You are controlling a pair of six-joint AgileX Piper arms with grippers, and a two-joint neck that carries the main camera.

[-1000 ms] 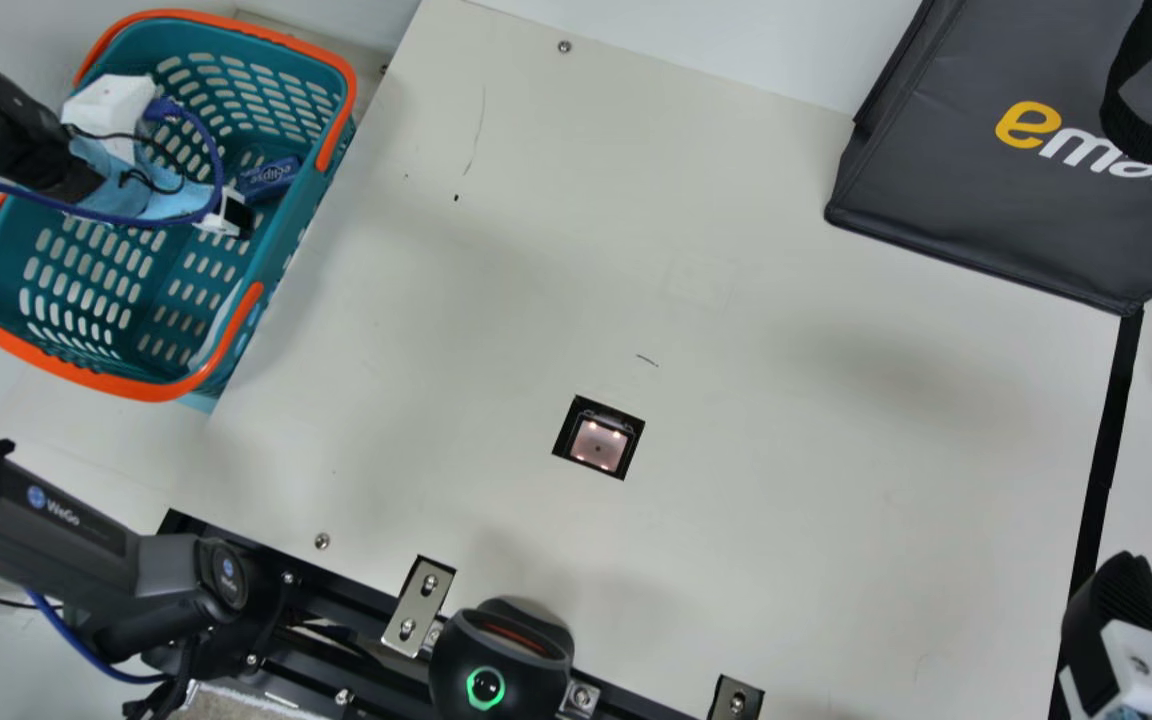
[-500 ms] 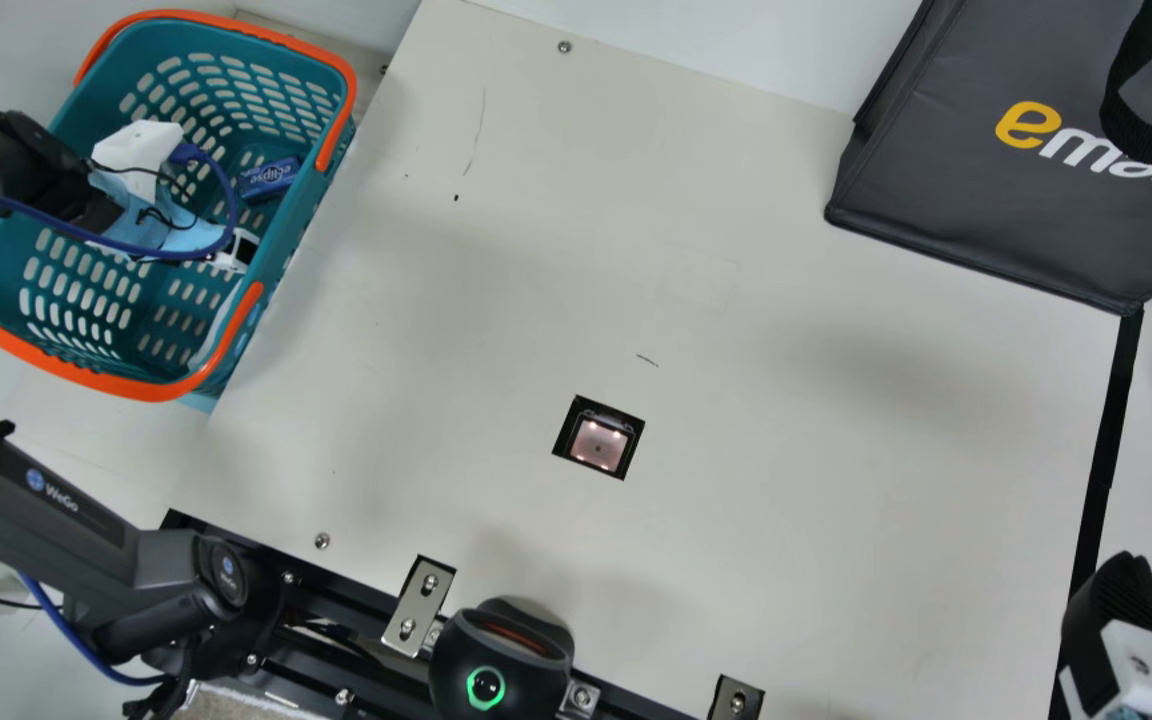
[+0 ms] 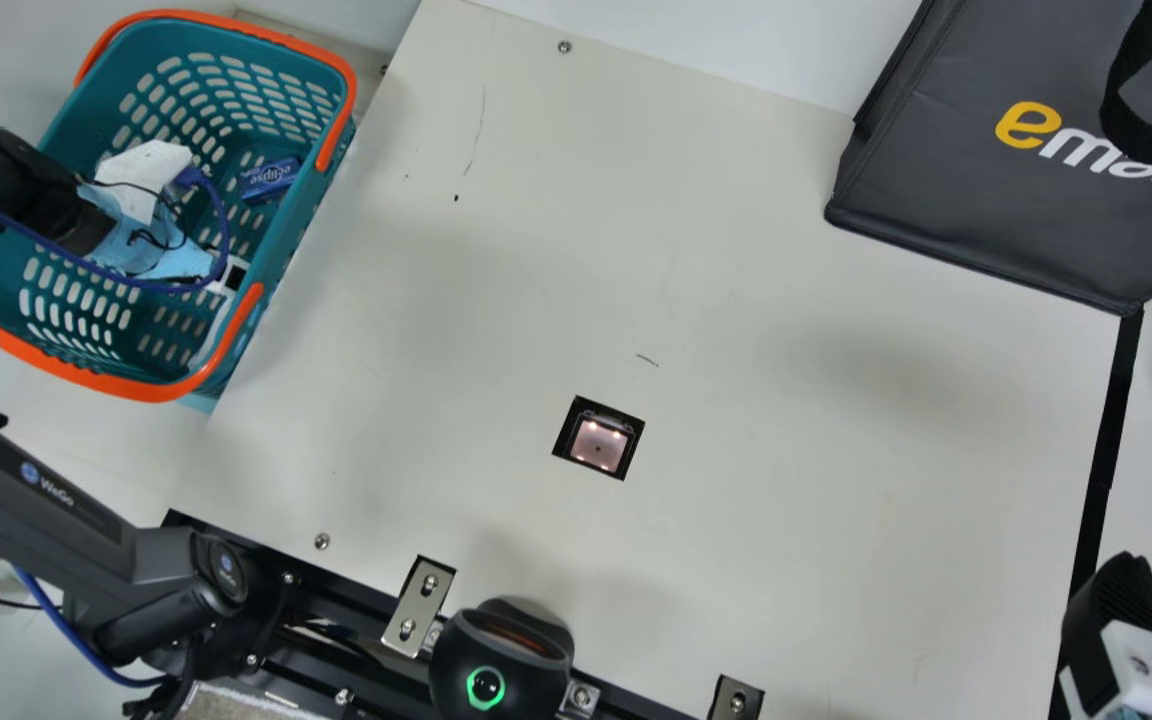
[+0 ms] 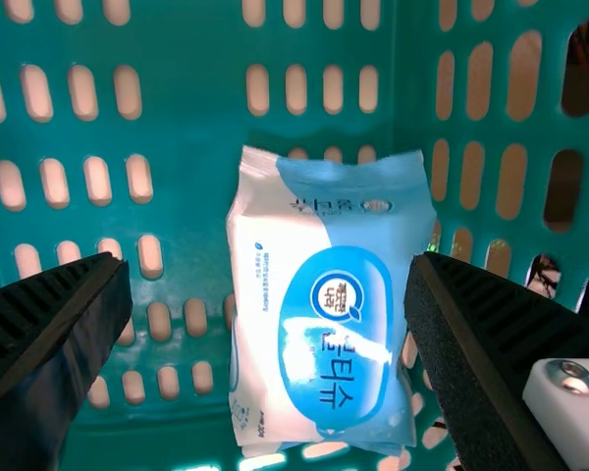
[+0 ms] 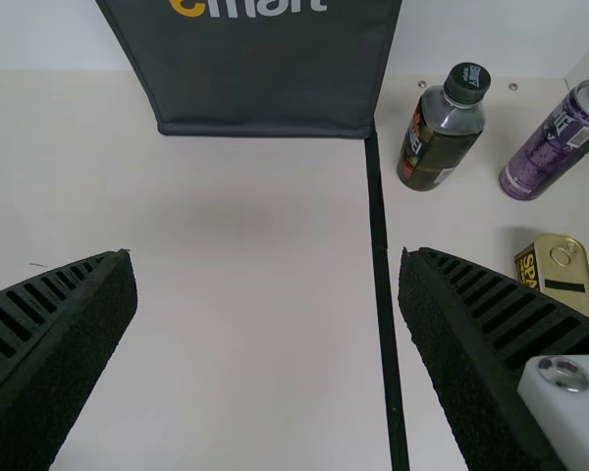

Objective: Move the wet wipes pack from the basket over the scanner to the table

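Note:
My left gripper (image 3: pixel 158 238) is inside the teal basket (image 3: pixel 96 378), its fingertips hidden there by its own body. In the left wrist view the wet wipes pack (image 4: pixel 319 304), white and light blue, lies face up against the perforated basket wall (image 4: pixel 191 118). The left gripper (image 4: pixel 267 265) stands open, with the pack beyond the gap and closer to one finger. My right gripper (image 3: pixel 1124 620) is at the right edge of the table (image 3: pixel 786 500). In its wrist view, the right gripper (image 5: pixel 265 260) is open and empty. The scanner (image 3: pixel 598 445) is set in the tabletop.
A blue packet (image 3: pixel 270 180) lies in the basket, near the left gripper. The dark bag (image 3: pixel 976 190) stands at the back right. A bottle (image 5: pixel 442 128), a purple can (image 5: pixel 560 137) and a yellow tin (image 5: pixel 558 275) are past the black strip.
My left gripper has moved down the main view over the basket, farther from its back rim. The right arm has kept still.

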